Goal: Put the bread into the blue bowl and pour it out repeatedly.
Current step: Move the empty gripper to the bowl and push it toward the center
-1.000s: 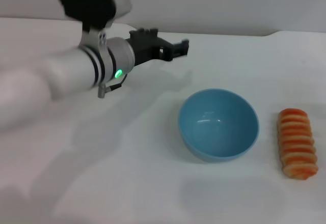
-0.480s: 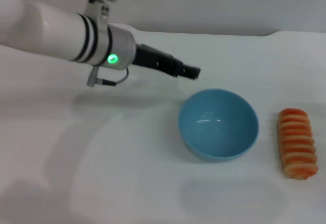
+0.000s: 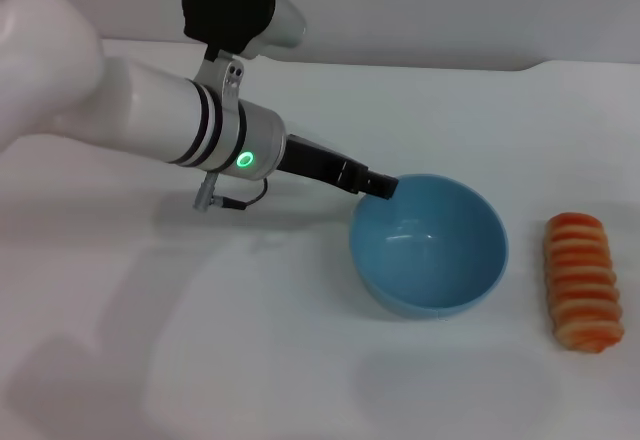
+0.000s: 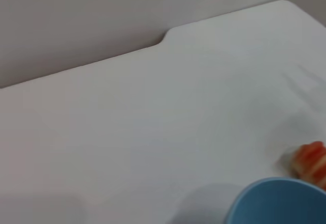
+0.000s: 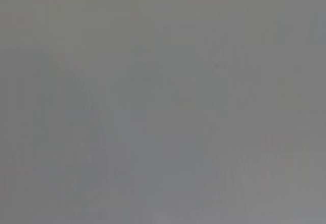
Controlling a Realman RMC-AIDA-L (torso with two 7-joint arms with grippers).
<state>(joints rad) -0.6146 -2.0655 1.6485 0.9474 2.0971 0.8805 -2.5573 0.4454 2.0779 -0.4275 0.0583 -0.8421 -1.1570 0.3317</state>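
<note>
At mid-frame, the left claw [image 3: 380, 186], grip state impossible to tell, meets the blue bowl's [image 3: 430, 250] upper-left rim; the bread [image 3: 582, 280] lies beyond at right, long axis top-to-bottom.

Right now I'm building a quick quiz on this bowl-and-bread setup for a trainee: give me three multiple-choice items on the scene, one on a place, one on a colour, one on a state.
1. Where does the bread lie?
A. inside the bowl
B. on the table, on the robot's right of the bowl
C. in the left gripper

2. What colour is the bowl?
A. light blue
B. green
C. red

3. What is in the bowl?
A. the bread
B. water
C. nothing

Answers:
1. B: the head view shows the bread on the table, apart from the bowl.
2. A: it is the same blue inside and out.
3. C: its inside is bare; the left gripper is at its rim, on the side away from the bread.
</note>
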